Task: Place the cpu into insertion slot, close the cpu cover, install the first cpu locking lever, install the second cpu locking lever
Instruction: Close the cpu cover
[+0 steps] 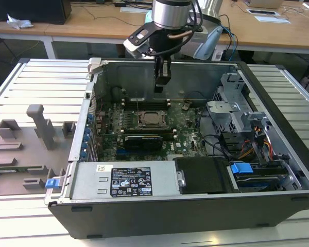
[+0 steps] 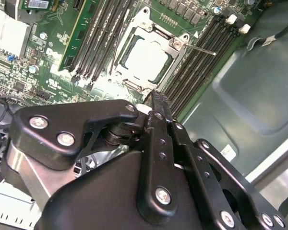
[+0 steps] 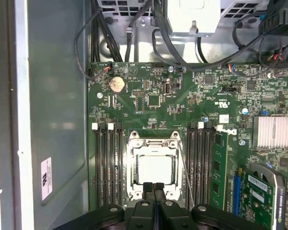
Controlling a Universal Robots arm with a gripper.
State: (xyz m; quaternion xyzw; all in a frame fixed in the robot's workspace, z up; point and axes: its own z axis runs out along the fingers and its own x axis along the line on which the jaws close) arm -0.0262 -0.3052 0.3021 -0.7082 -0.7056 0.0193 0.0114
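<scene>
While the gripper (image 1: pixel 161 87) is hanging inside the open computer case (image 1: pixel 206 77), clear of the green motherboard (image 3: pixel 153 100) under it, its two fingers (image 3: pixel 148 188) are pressing flat against each other and are gripping nothing. Directly beneath the fingertips, the cpu (image 3: pixel 155 168) is sitting in the insertion slot (image 1: pixel 141 122), its dull silver top facing up toward the gripper. The cpu cover (image 3: pixel 133 167) is lying down around the chip, framing it on all sides, and the gripper is not touching it. In the second wrist view, a thin metal locking lever (image 2: pixel 201 49) is sticking out from the socket corner beyond the fingertips, slanting across the long black memory slots (image 2: pixel 197 62) on that side. This lever is not latched. Further memory slots (image 3: pixel 108 163) are flanking the socket on the other side of the fingers.
</scene>
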